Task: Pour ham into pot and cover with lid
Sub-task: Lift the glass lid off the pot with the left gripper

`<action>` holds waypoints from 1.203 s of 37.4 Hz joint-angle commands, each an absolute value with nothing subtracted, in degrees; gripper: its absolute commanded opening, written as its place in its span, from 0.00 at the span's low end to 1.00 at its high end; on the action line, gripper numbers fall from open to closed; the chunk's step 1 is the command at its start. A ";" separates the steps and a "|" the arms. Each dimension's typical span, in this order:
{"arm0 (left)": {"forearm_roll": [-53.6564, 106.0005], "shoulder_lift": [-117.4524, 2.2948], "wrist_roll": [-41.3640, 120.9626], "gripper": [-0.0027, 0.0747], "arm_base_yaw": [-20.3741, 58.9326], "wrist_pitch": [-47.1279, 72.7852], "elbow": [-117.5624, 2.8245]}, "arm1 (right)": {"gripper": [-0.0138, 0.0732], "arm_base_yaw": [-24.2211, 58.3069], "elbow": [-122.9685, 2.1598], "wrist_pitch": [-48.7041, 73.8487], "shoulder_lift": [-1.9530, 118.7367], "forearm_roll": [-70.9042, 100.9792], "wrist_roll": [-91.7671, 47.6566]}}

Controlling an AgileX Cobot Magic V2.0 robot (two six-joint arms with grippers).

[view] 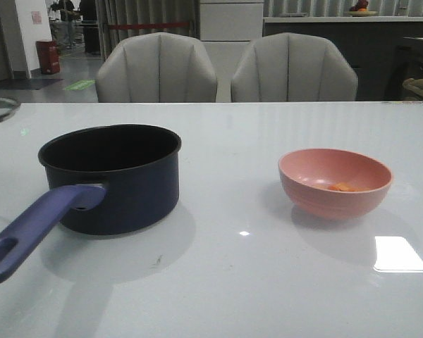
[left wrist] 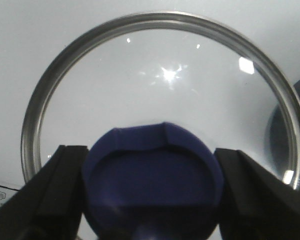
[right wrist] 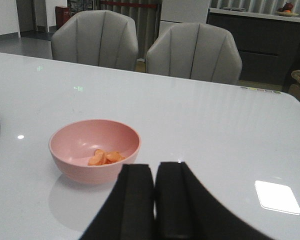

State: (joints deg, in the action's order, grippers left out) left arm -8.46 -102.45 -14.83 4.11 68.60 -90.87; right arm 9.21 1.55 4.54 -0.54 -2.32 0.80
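Left end effector (left wrist: 151, 192) around lid (left wrist: 165, 100) knob — clear glass, metal rim

Soft overhead light; a bright rectangular glare patch on the glossy counter (view: 218, 282), starburst glints on the lid (left wrist: 165, 85), its blue knob blurred up close

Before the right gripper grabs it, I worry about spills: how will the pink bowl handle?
The pink bowl looks like light plastic, so it may slide on the glossy table. Its rounded wall could slip from a pinch. The ham lies loose and would shift when tilted.
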 commanded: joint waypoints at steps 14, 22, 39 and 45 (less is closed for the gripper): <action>-7.55 -101.20 -12.28 0.40 1.89 48.86 -77.07 | 0.36 8.84 1.25 0.00 -1.73 -2.88 0.79; -6.82 -106.07 -11.14 0.40 1.89 50.06 -77.07 | 0.36 8.84 1.25 0.00 -1.73 -2.88 0.79; -5.97 -107.43 -11.02 0.89 1.89 50.19 -78.12 | 0.36 8.84 1.25 0.00 -1.73 -2.88 0.79; -5.64 -107.20 -11.02 0.89 1.89 52.44 -80.91 | 0.36 8.84 1.25 0.00 -1.73 -2.88 0.79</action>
State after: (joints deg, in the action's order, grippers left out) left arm -5.90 -110.34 -11.00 1.98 51.47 -77.84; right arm 9.21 1.55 4.54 -0.54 -2.32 0.80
